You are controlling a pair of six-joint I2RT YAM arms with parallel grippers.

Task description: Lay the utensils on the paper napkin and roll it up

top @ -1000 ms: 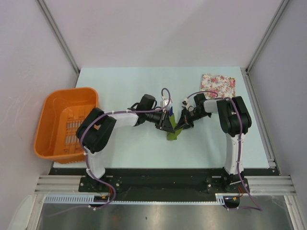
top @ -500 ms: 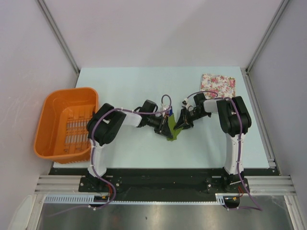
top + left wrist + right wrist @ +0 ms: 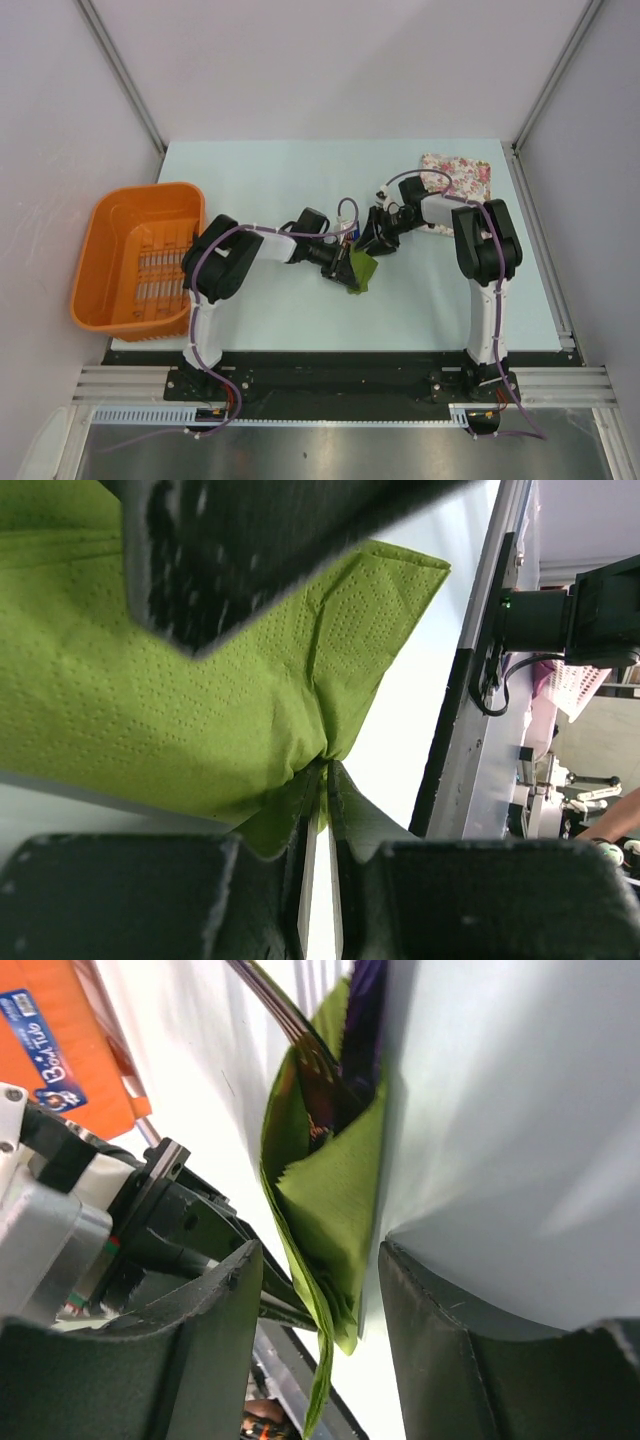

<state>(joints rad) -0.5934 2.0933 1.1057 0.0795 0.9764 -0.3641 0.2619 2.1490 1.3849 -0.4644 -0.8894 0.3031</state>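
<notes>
The olive-green paper napkin lies folded at the table's middle. My left gripper is on its left side. In the left wrist view that gripper is shut on a bunched fold of the napkin. My right gripper is just up and right of the napkin. In the right wrist view it stands open, its fingers on either side of the folded napkin without gripping it. The utensils, a purple handle and metal tines, poke out of the fold's far end.
An orange basket sits at the left table edge. A pink floral pad lies at the back right, close behind the right arm. The two grippers are close together over the napkin.
My right gripper has opened, let go of the napkin and drawn back a little toward the far side of the table. My left gripper has closed further on the napkin's fold and its arm shifted right.
</notes>
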